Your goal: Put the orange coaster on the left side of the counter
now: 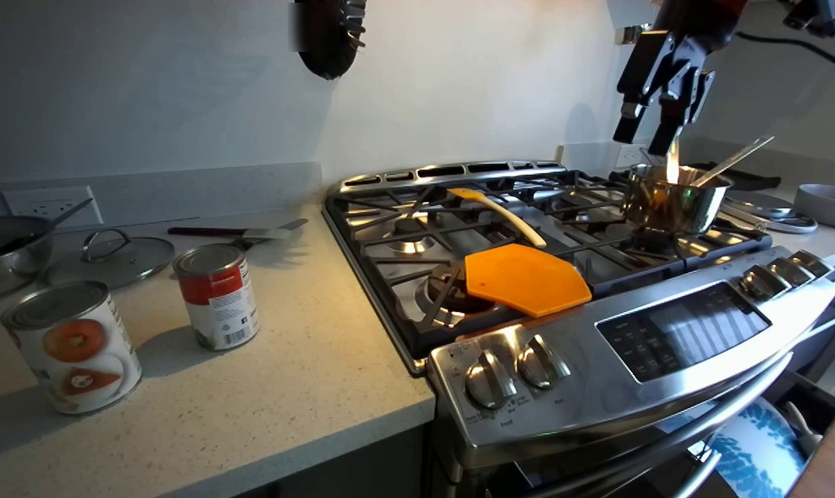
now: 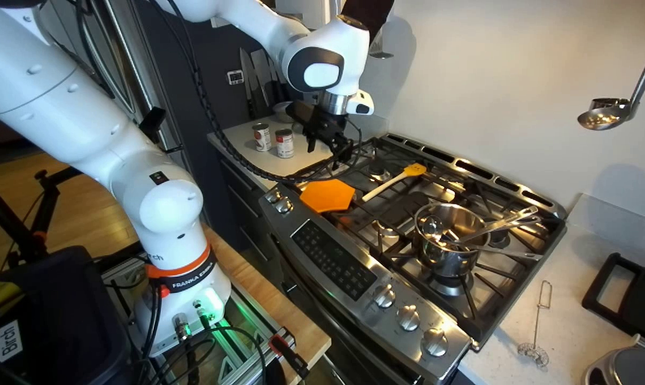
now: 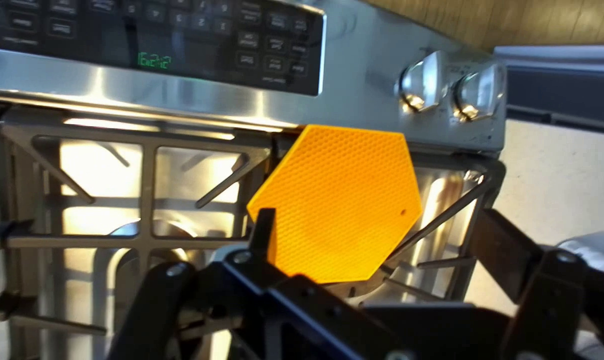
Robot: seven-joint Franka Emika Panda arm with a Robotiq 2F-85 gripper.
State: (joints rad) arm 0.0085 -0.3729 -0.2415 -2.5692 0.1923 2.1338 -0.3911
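Observation:
The orange coaster is a flat bright orange hexagon. It lies on the front burner grate of the stove, beside the counter, and shows in an exterior view and the wrist view. The pale speckled counter runs beside the stove; its edge shows in the wrist view. My gripper is open and empty, in the air above the stove; it also shows in an exterior view. In the wrist view my fingers are wide apart, and one overlaps the coaster's edge in the picture.
Two tin cans stand on the counter. Behind them are a glass lid, a pan and a spatula. A yellow spatula lies on the grates. A steel pot with utensils stands on another burner.

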